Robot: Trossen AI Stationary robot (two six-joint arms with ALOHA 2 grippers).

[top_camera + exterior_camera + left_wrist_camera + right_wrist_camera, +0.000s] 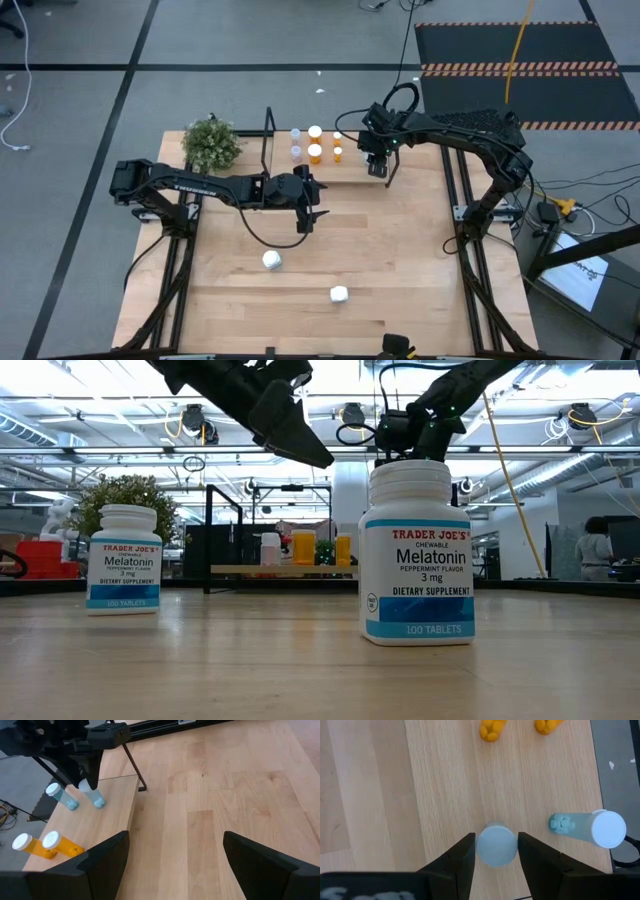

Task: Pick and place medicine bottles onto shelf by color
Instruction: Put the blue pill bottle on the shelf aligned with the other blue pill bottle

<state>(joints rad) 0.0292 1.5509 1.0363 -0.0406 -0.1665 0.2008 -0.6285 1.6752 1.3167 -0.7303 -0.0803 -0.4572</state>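
Note:
The light-wood shelf (352, 172) stands at the table's far edge. On it stand four orange medicine bottles (315, 152), a pale blue one (590, 827) and two other pale ones, all white-capped. My right gripper (496, 851) hangs over the shelf's right part, shut on a second pale blue bottle (94, 796). My left gripper (308, 218) hovers open above the table's middle, with nothing between its fingers. Two white bottles (271, 260) (339, 294) stand upright on the tabletop near the front edge. My right gripper pinches the pale blue bottle's white cap (496, 845) between its two fingers, one on each side. The fingers come steeply from above. The bottle stands upright, its base (98, 803) on the shelf board.
A small green plant (211, 143) sits at the table's far left, beside the shelf's black end frame (268, 135). Bare wooden tabletop lies between the shelf and the two white bottles. The room beyond the far edge holds benches, and a person stands far off on the right.

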